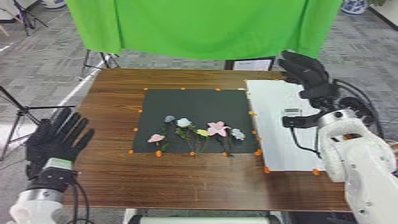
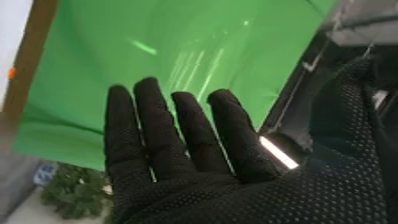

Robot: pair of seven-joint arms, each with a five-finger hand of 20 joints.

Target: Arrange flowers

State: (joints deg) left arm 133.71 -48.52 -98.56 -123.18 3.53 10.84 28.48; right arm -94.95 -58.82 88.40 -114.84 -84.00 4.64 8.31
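The green stems of the flowers (image 1: pixel 217 128) crossed and blurred together, so where one ended and the next began was hard to tell. The right arm (image 1: pixel 360 160) covered part of the right side of the white sheet (image 1: pixel 275 140), and both arms were cut off at the bottom edge of the head view. The flowers lay in a loose row on the near half of the black mat (image 1: pixel 200 106), on the brown table (image 1: pixel 178 185), pink, dark blue, pale blue and yellow heads among them.

The right hand (image 1: pixel 304 69) was raised near the table's far right corner. In the right wrist view, the right hand (image 2: pixel 266 200) was wide open, its fingers straight and a little apart, the thumb stretched well away from them, with nothing in its grasp. The left hand (image 1: pixel 49 145) was open and empty too, fingers spread, beside the table's left edge.

A small label (image 1: pixel 291 111) on the white sheet bore dark marks too small to read, as did the pale tag (image 1: pixel 59 163) at the left wrist.
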